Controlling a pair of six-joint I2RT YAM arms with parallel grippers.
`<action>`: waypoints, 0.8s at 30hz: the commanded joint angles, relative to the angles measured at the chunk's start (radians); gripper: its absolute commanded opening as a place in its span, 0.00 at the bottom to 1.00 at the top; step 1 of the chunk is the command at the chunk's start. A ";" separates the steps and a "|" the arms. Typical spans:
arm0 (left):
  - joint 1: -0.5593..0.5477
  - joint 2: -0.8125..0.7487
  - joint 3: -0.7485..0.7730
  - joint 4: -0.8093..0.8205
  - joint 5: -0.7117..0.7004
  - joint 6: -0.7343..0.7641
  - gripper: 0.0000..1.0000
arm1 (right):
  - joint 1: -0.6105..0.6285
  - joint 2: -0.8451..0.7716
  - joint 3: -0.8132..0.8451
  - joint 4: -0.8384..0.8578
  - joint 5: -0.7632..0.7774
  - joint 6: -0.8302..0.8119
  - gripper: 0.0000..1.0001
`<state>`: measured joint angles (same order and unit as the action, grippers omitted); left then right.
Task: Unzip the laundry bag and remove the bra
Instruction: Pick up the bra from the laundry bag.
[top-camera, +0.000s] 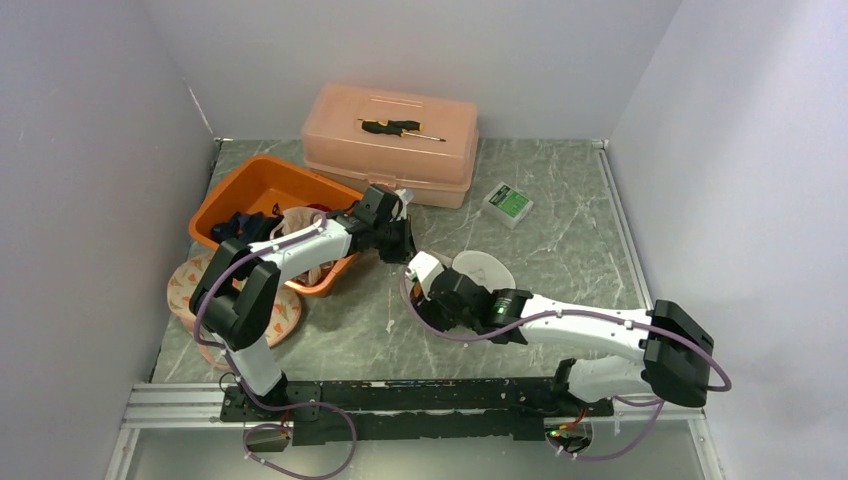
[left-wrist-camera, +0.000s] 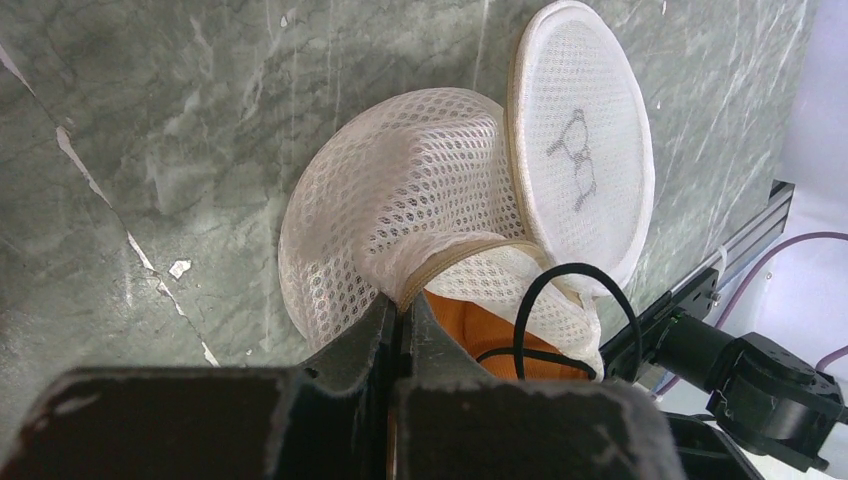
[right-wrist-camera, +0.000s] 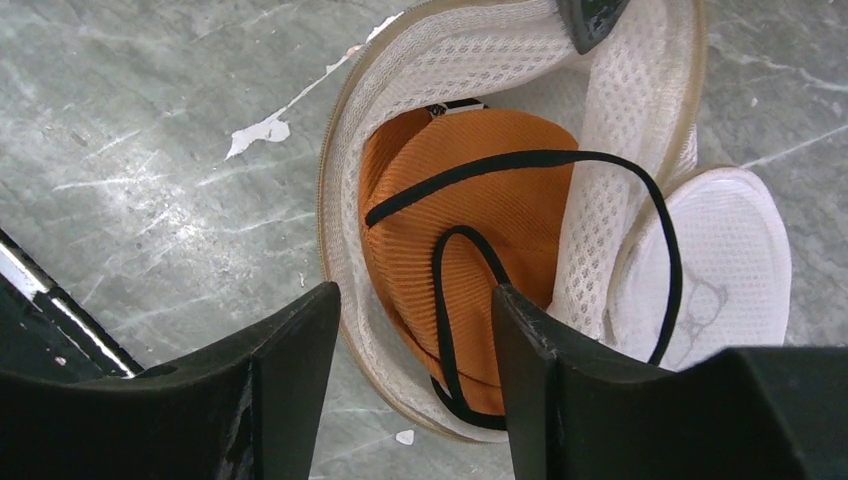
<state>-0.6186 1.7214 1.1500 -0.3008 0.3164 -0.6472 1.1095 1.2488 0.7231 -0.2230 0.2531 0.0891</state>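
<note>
The white mesh laundry bag (right-wrist-camera: 600, 200) lies on the marble table with its mouth pulled wide and its round lid (left-wrist-camera: 580, 140) flipped aside. Inside sits the orange bra (right-wrist-camera: 470, 230), with black straps looping out over the rim. My left gripper (left-wrist-camera: 405, 305) is shut on the bag's tan rim, holding the mouth up; its fingertip (right-wrist-camera: 590, 18) shows at the top of the right wrist view. My right gripper (right-wrist-camera: 412, 292) hangs open just above the bra, its fingers straddling the bag's near rim and holding nothing. From above, both grippers (top-camera: 405, 248) (top-camera: 432, 285) meet at the bag (top-camera: 485, 270).
A pink toolbox (top-camera: 392, 143) with a screwdriver (top-camera: 398, 127) on its lid stands at the back. An orange basin (top-camera: 265, 190) of clothes sits at the left under my left arm, a patterned plate (top-camera: 285, 315) beside it. A small green-and-white box (top-camera: 508, 202) lies at the back right.
</note>
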 joint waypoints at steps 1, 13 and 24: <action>0.002 -0.011 -0.001 0.018 0.028 0.002 0.03 | 0.004 0.036 0.040 0.028 0.027 -0.012 0.58; 0.002 -0.027 -0.024 0.027 0.040 0.000 0.03 | 0.005 0.031 0.026 0.061 0.078 0.016 0.13; 0.002 -0.083 -0.101 0.108 0.046 -0.047 0.03 | -0.047 -0.166 -0.082 0.210 -0.099 0.142 0.00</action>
<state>-0.6186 1.7065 1.0698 -0.2554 0.3443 -0.6701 1.0985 1.1801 0.6842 -0.1513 0.2497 0.1471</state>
